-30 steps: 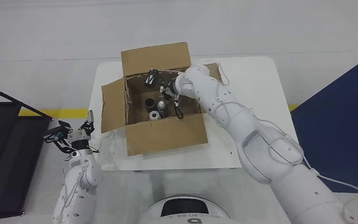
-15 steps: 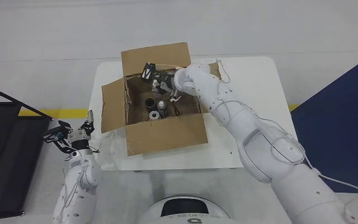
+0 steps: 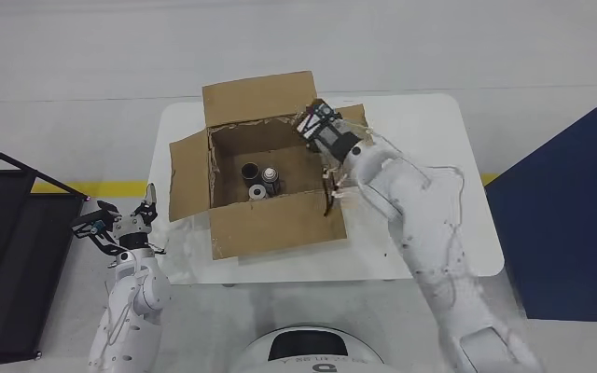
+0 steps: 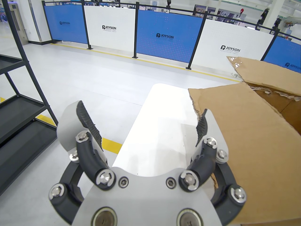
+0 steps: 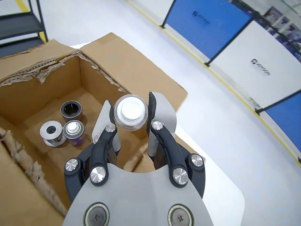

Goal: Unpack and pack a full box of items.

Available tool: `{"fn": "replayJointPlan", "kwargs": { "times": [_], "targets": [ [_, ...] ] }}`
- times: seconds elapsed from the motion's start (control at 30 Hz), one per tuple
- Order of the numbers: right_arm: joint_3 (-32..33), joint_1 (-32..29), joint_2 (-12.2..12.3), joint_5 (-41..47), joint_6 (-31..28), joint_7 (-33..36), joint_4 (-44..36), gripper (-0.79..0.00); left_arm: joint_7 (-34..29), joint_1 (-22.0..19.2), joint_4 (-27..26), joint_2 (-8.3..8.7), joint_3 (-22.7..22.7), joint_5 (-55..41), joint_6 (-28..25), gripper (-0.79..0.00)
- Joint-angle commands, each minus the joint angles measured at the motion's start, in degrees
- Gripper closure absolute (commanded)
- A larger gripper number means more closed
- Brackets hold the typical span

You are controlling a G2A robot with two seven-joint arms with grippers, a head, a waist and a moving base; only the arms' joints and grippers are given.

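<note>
Left pincer (image 4: 142,114): nearest to us. We see it spread wide and holding nothing, hanging off the table's left edge, just beside the box's left flap and apart from it.
Box (image 3: 270,224): one brown cardboard box on the white table (image 3: 420,140), all four flaps folded outward, torn paper along the inner rims.
Inside the box: we count three things standing close together on the floor: one dark can (image 5: 71,111), one purple can (image 5: 74,132) with a white top, and one metal spool (image 5: 51,132) with a hole in the middle. The purple can and the spool touch.
Right pincer (image 5: 129,109): closed narrow around one jar (image 5: 130,118), clear-walled with a white lid, a pad on each side of it. In the top view we see this pincer (image 3: 317,119) up over the box's far right corner, the jar off the box floor.
Writing: the purple can's label is too small for us to read.
Far off: fence panels (image 4: 169,36), blue and white by turns, each with a small printed logo; one black rack (image 4: 14,109) on the floor.
</note>
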Motion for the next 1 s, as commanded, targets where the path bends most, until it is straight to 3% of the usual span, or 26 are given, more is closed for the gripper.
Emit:
{"fn": "replayJointPlan", "kwargs": {
  "times": [0.0,0.17,0.3,0.63,0.97],
  "targets": [
    [4.3,-7.1,0.6,-0.7,1.6,-1.9,-7.5,0.000,0.0,0.0,0.0,0.00,0.0,0.0,0.0,-0.785],
    [13.1,-19.6,1.5,0.1,7.6,-8.1,-15.2,0.000,0.0,0.0,0.0,0.00,0.0,0.0,0.0,-0.785],
    [19.1,-24.7,1.7,4.6,11.5,-8.9,-14.3,0.000,0.0,0.0,0.0,0.00,0.0,0.0,0.0,-0.785],
    [27.8,-25.3,1.8,18.7,17.2,-6.0,-1.7,0.000,0.0,0.0,0.0,0.00,0.0,0.0,0.0,-0.785],
    [31.1,-21.5,2.5,26.2,15.9,3.2,6.1,0.000,0.0,0.0,0.0,0.00,0.0,0.0,0.0,-0.785]
  ]
}}
